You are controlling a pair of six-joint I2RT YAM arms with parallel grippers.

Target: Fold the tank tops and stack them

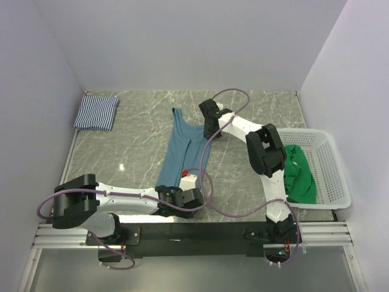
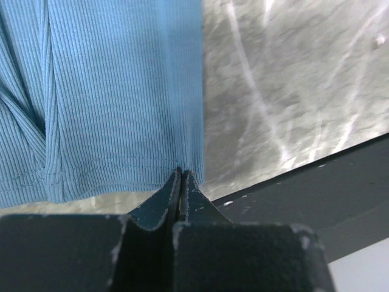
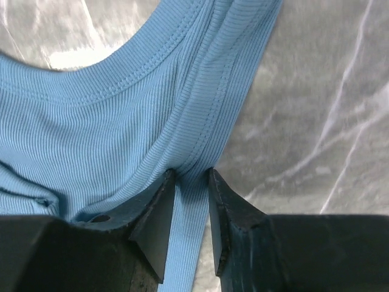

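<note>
1. I see the teal-blue ribbed tank top (image 1: pixel 182 149) stretched lengthwise at mid-table on the grey marbled tabletop (image 1: pixel 134 140). Its straps point to the far wall and its hem lies toward the arm bases. It looks narrow, with lengthwise creases down the body.
2. Left wrist view: fine vertical ribbing, a stitched hem, and one long edge lying straight against the marble. A few soft folds run along the other side.
3. Left gripper (image 2: pixel 180 173): fingers pressed together, the tips nipping the hem's edge just beside that corner.
4. Right wrist view: scooped neckline with double-stitched binding, and a strap gathered into a narrow band.
5. Right gripper (image 3: pixel 191 176): part open around that bunched strap, which fills the gap between both fingers, low over the table.
6. The navy-and-white striped tank top (image 1: pixel 96 112) sits folded in the far left corner, well apart from the teal one.
7. The bright green tank top (image 1: pixel 299 173) lies crumpled inside the white plastic mesh basket (image 1: pixel 333 173) at the right edge of the table.
</note>
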